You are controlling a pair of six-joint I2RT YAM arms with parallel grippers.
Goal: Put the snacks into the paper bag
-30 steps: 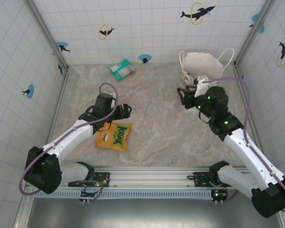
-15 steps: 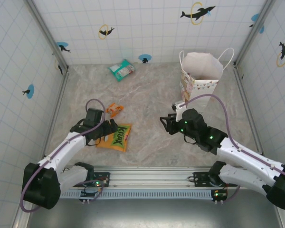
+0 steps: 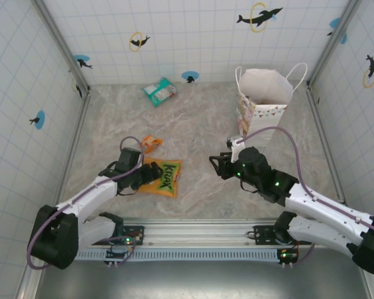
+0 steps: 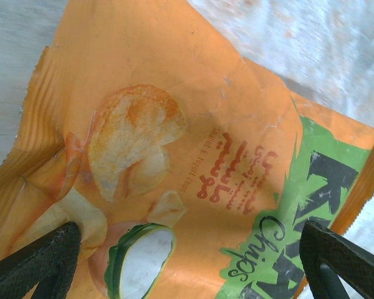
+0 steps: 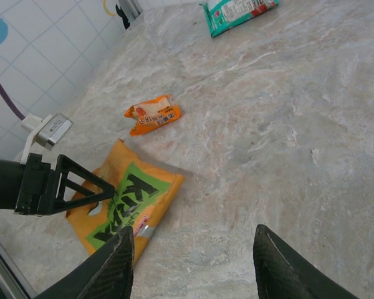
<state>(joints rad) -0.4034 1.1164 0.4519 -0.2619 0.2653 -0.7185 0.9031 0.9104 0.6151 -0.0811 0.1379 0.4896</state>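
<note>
The large orange packet (image 3: 164,179) lies toward the table's (image 3: 199,124) near-left edge, straddled by the left gripper's (image 4: 187,265) 2 wide-spread jaws, set for a pinch. The right gripper (image 3: 217,165) is held mid-table, jaws half apart, empty. The paper bag (image 3: 265,93) is stood open at the far-right corner.

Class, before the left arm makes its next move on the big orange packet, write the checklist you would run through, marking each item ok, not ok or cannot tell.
1. Jaws of the left hand wide: ok.
2. The big orange packet lies between its fingers: ok.
3. That hand low enough to grip: cannot tell.
4. The tiny orange packet apart from the big one: ok.
5. The right hand empty, away from the left: ok.
6. The bag upright, mouth open: ok.
</note>
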